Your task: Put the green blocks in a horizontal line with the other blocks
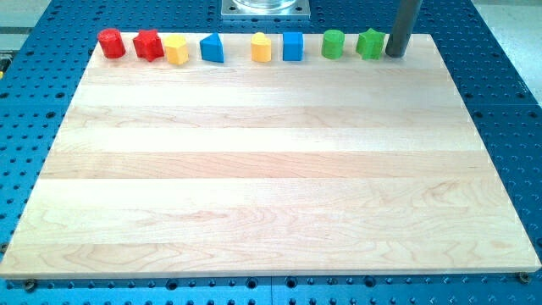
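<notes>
Several blocks stand in a row along the board's top edge. From the view's left: a red cylinder point(111, 43), a red star point(147, 44), a yellow block point(176, 50), a blue triangle point(212, 48), a yellow block point(262, 48), a blue cube point(293, 46), a green cylinder point(333, 44) and a green star point(370, 43). My tip point(395, 55) rests on the board just right of the green star, touching or nearly touching it.
The wooden board point(271, 169) lies on a blue perforated table point(508, 68). A metal base plate point(265, 8) sits at the view's top centre.
</notes>
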`<move>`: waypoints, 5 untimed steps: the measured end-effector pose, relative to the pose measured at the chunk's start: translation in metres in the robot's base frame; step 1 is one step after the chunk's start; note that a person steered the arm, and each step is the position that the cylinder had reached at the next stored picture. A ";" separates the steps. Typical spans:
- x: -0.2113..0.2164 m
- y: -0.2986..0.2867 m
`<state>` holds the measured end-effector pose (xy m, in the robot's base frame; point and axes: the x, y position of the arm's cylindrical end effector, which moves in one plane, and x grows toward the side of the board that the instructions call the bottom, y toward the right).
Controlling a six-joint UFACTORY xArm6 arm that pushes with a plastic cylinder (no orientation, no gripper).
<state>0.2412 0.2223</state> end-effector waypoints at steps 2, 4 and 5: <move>0.001 -0.022; 0.028 -0.019; 0.029 -0.006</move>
